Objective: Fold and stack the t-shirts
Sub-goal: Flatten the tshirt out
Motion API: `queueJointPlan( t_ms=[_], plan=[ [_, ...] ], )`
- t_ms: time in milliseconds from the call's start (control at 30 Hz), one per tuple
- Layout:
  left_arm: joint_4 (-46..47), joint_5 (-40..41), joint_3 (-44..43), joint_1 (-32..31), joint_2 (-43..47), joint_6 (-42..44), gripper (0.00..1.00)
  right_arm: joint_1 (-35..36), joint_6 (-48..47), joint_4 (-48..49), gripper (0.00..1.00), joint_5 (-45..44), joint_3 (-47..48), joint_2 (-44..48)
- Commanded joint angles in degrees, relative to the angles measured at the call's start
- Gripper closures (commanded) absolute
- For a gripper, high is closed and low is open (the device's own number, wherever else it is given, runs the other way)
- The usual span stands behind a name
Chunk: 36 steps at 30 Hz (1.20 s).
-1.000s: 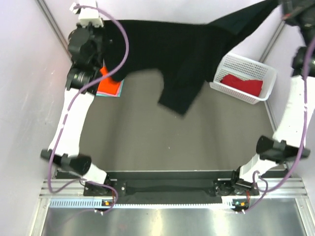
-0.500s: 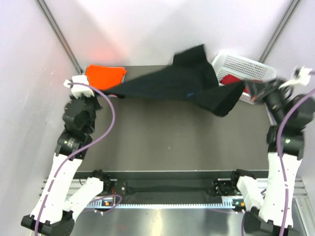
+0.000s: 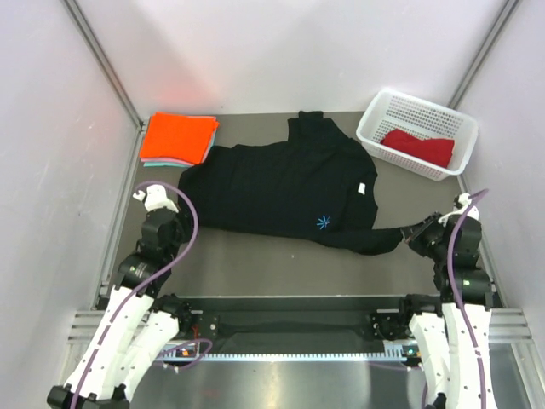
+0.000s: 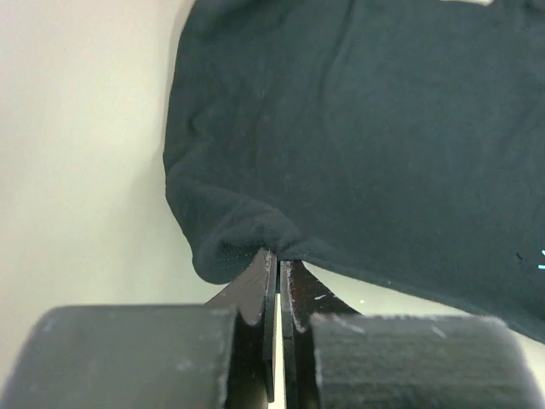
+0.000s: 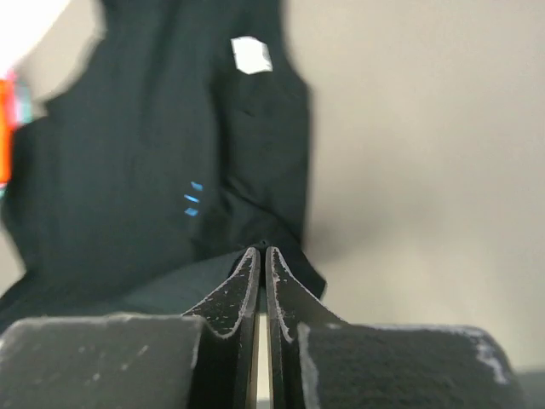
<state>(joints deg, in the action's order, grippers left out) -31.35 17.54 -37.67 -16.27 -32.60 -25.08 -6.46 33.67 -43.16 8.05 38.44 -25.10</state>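
On the grey table (image 3: 255, 264) you're spreading the black tee (image 3: 281, 187) flat at centre, left gripper (image 4: 277, 256) at 8 o'clock and right gripper (image 5: 261, 250) at 4 o'clock both clamping its near edge, next probably releasing, then folding.

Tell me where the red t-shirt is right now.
In the top view, the red t-shirt lies inside the white mesh basket at the far right corner of the table, right of the spread black t-shirt.

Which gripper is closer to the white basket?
Right. The right gripper is on the near side of the basket, pinching the black t-shirt; the left gripper pinches its opposite corner, far to the basket's left.
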Motion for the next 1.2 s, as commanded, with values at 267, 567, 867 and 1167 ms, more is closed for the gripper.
queueJointPlan(
  t_ms=[267,567,867,1167],
  plan=[
    [-2.3,4.1,1.9,0.3,-5.7,-18.1,1.00,1.1,-0.5,-3.5,1.00,-4.4,2.9,-8.4],
    [-8.9,10.6,0.1,0.3,-6.2,-22.1,1.00,5.0,0.8,-13.4,1.00,-9.9,6.9,-4.2],
    [-9.3,14.0,0.1,0.3,-5.2,-21.1,1.00,5.1,-0.4,-25.8,1.00,-16.9,16.0,-1.0],
    [-8.9,16.0,0.1,0.3,-5.0,-20.5,1.00,5.1,-2.1,-28.6,1.00,-17.5,22.8,-1.4]
  ],
)
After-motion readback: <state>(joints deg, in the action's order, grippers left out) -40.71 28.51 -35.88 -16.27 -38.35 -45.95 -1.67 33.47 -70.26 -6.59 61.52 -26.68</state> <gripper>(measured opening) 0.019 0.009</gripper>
